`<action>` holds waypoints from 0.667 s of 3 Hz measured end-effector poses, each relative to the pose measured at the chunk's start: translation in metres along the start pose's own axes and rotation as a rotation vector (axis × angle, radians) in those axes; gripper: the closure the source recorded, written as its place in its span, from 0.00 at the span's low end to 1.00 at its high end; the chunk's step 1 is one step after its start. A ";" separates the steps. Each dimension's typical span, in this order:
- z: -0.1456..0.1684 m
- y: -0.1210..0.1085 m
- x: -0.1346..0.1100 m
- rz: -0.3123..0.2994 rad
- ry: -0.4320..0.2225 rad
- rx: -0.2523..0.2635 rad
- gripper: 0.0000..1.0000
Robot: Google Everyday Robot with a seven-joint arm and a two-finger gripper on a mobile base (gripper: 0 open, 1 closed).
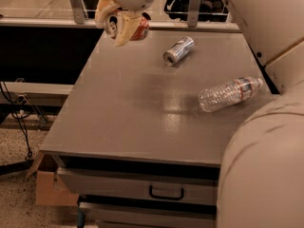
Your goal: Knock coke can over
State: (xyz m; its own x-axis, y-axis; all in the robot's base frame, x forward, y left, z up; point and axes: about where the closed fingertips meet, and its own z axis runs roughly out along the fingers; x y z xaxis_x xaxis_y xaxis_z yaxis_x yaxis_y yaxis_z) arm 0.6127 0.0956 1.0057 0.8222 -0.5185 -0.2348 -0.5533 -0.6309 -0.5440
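Observation:
The coke can (138, 30) is red-orange with a silver top. It is tipped on its side above the table's far left corner, with the top facing the camera. My gripper (114, 23) is at that corner, its cream fingers (124, 32) closed around the can's top end. Part of the can's body is hidden behind the fingers. The can hangs between the fingers, clear of the table.
A plain silver can (178, 50) lies on its side at the far middle of the grey table (133, 118). A clear water bottle (228, 94) lies at the right edge. My arm's casing (266, 146) fills the right foreground. A drawer handle (166, 193) is below the front edge.

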 end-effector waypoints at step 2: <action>0.043 0.047 -0.022 -0.118 0.094 -0.280 1.00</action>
State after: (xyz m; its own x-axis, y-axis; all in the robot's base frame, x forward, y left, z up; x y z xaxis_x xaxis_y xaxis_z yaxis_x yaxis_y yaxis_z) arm 0.5742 0.1028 0.9505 0.8740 -0.4755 -0.1005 -0.4811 -0.8172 -0.3173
